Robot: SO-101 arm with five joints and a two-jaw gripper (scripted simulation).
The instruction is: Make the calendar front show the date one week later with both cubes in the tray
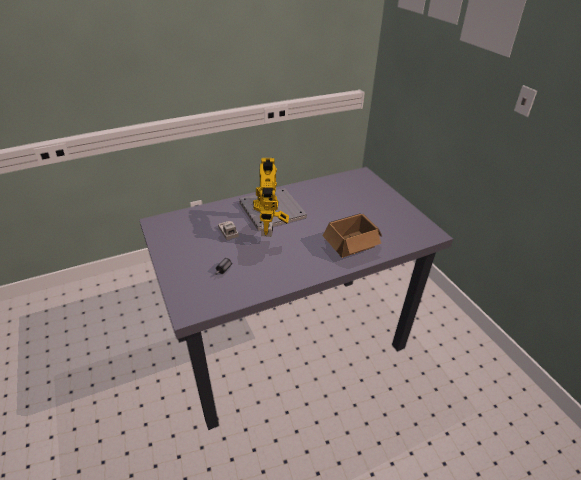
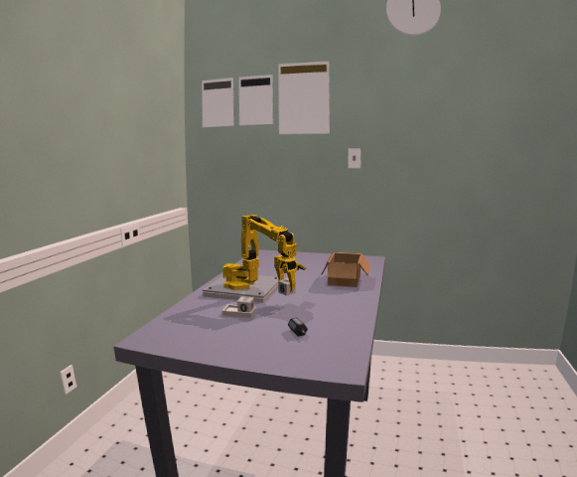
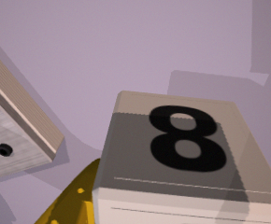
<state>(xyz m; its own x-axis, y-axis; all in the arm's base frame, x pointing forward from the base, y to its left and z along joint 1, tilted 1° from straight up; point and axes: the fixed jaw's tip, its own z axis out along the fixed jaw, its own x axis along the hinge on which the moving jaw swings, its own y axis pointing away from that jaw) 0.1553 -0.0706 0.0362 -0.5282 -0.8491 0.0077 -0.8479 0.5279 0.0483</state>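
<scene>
My gripper (image 2: 285,285) is shut on a pale date cube (image 3: 187,159), held a little above the table just in front of my base plate. The wrist view shows a black 8 on the cube's face, and a yellow finger (image 3: 72,201) at its left side. In the top view the gripper (image 1: 266,225) points down, and the cube is hard to make out. The calendar tray (image 2: 235,309) stands to the left with one cube (image 2: 245,304) in it, showing a round digit; it also shows in the top view (image 1: 227,229).
An open cardboard box (image 1: 353,235) stands to the right on the table. A small dark cylinder (image 1: 223,265) lies nearer the table's front. My grey base plate (image 1: 272,207) sits at the back; its edge (image 3: 19,135) shows in the wrist view.
</scene>
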